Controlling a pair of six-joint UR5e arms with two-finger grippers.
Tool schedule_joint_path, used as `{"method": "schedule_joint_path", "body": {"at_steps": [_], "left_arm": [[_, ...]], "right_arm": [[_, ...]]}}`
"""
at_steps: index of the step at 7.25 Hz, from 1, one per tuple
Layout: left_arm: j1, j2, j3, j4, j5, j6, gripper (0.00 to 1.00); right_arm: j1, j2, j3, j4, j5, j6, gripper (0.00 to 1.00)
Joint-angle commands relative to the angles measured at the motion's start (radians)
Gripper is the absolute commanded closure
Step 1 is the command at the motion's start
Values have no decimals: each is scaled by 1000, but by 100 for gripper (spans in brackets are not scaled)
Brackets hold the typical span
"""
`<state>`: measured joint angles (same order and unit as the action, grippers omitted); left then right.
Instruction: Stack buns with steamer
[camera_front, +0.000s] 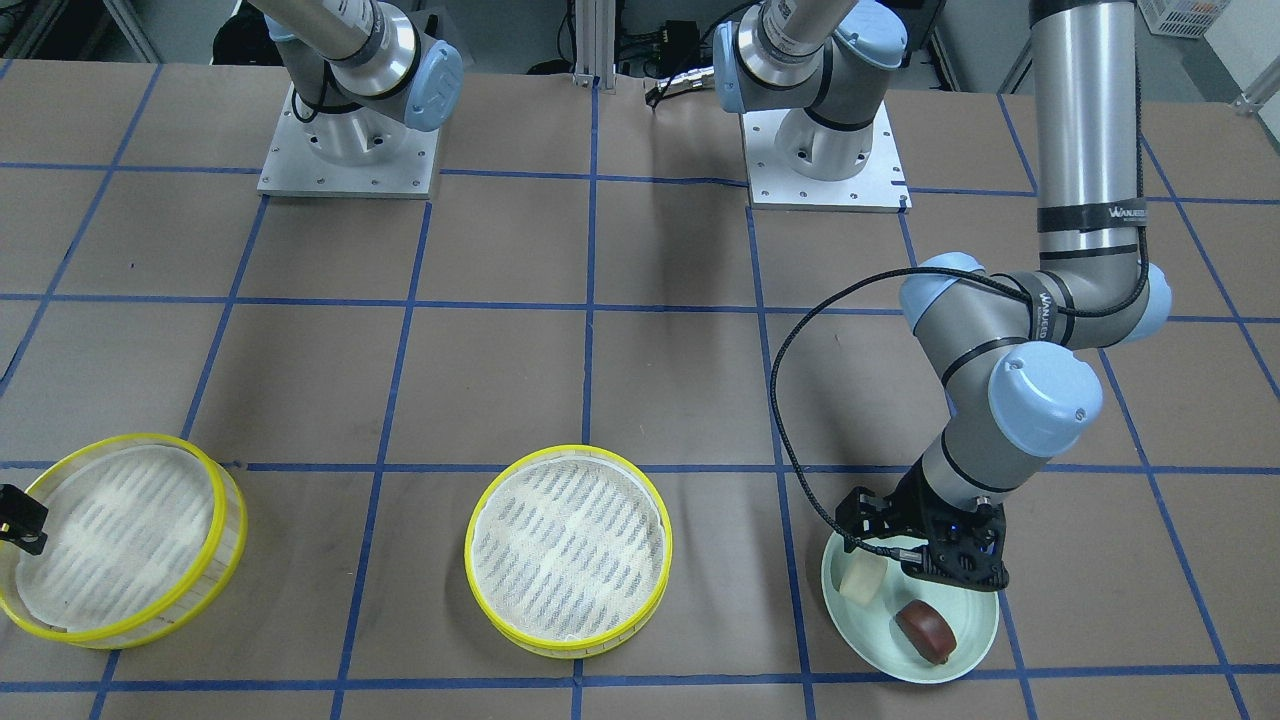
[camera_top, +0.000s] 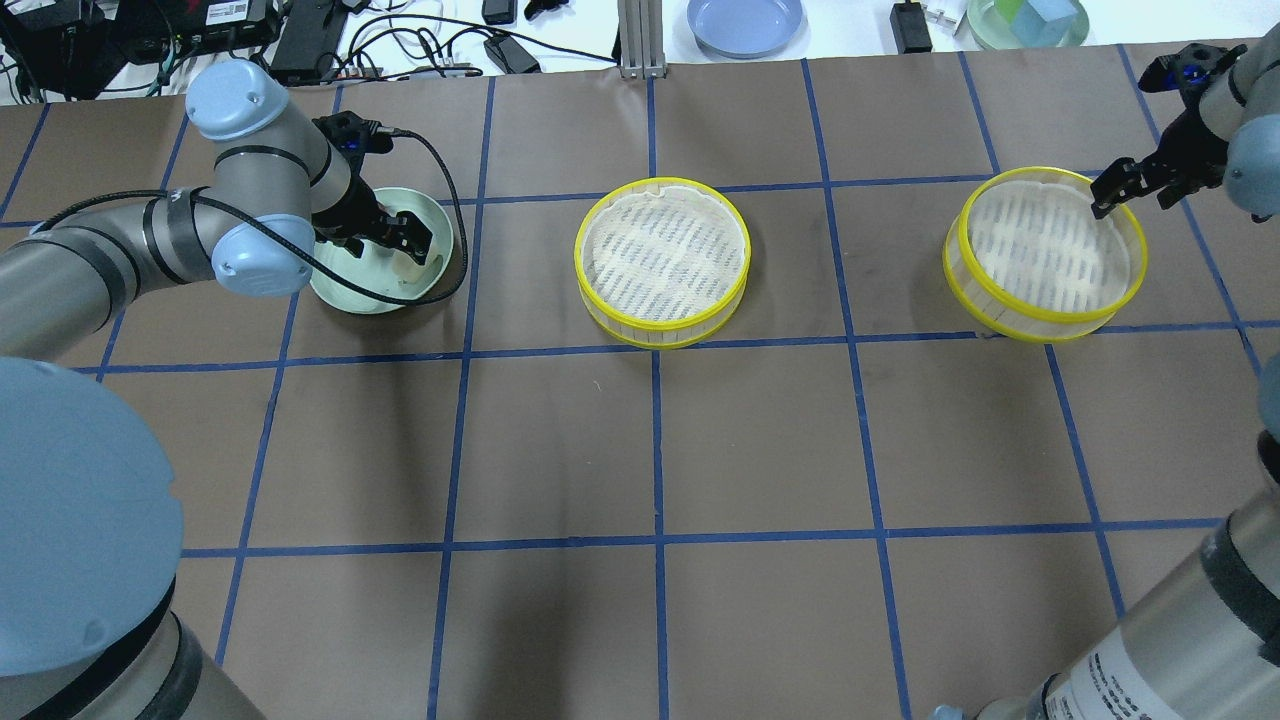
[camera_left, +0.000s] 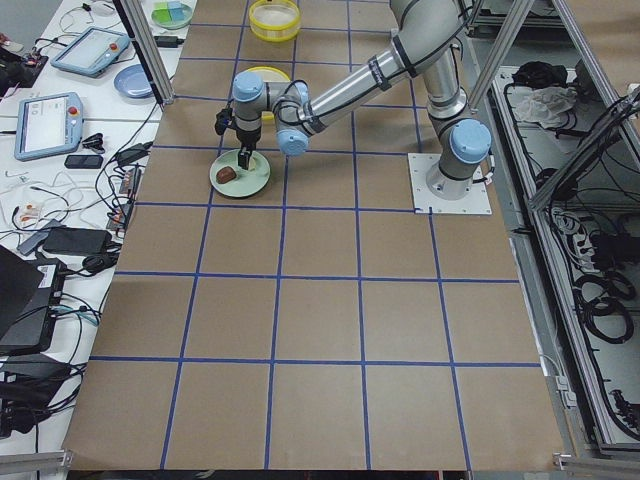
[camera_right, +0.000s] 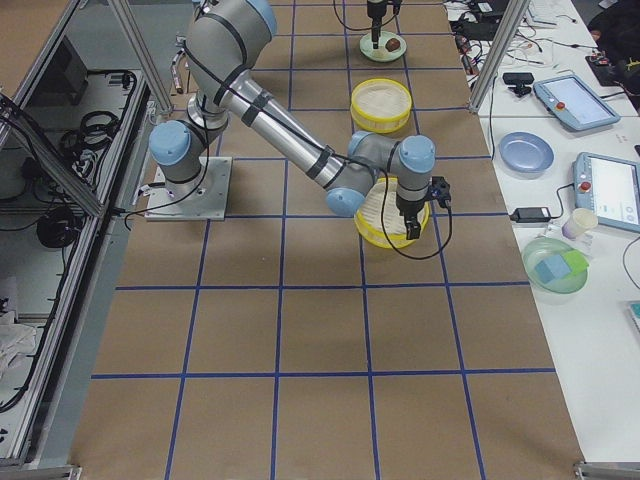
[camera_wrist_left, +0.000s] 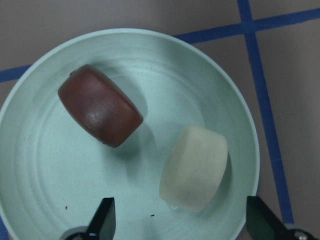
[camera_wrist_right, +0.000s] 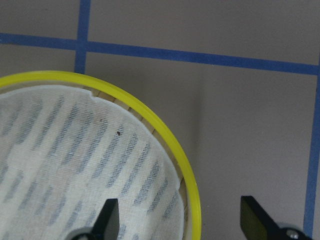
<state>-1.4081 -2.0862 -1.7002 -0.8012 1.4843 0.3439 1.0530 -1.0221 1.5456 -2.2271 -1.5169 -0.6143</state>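
Observation:
A pale cream bun (camera_wrist_left: 195, 167) and a dark reddish-brown bun (camera_wrist_left: 100, 112) lie apart on a pale green plate (camera_wrist_left: 40, 175). My left gripper (camera_wrist_left: 182, 220) hangs open just above the plate, its fingers on either side of the cream bun's near end; it also shows in the overhead view (camera_top: 408, 240). Two yellow-rimmed steamer trays with white mesh liners stand on the table, one in the middle (camera_top: 662, 262) and one on my right (camera_top: 1045, 255). My right gripper (camera_wrist_right: 182, 222) is open and straddles the right tray's yellow rim (camera_wrist_right: 185, 175), one finger inside and one outside.
The plate (camera_front: 985, 640) lies on my left side near the table's far edge, about one grid square from the middle tray (camera_front: 568, 562). The left arm's black cable (camera_front: 790, 400) loops over the table. A blue plate (camera_top: 745, 22) and a green bowl (camera_top: 1028, 20) stand beyond the mat.

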Motion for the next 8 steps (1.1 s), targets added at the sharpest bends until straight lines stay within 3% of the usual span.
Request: {"method": "schedule_joint_path", "body": {"at_steps": [1, 2, 3, 5, 6, 7, 8], "left_arm": [[0, -34, 2, 5, -19, -10, 27], [0, -44, 11, 5, -18, -6, 74], [0, -49, 19, 13, -16, 1, 100], [0, -41, 56, 11, -10, -5, 100], [0, -20, 68, 10, -12, -6, 100], [-9, 0, 74, 13, -9, -87, 100], [-29, 5, 89, 46, -19, -287, 100]], "right_arm": [[-8, 30, 7, -5, -12, 7, 16], [-10, 28, 7, -3, -15, 10, 20], [-8, 28, 8, 13, -16, 5, 27], [-10, 28, 8, 17, -17, -7, 54], [-10, 28, 8, 17, -17, -7, 61], [-10, 28, 8, 17, -17, -12, 67], [-16, 30, 10, 17, -16, -43, 76]]}}
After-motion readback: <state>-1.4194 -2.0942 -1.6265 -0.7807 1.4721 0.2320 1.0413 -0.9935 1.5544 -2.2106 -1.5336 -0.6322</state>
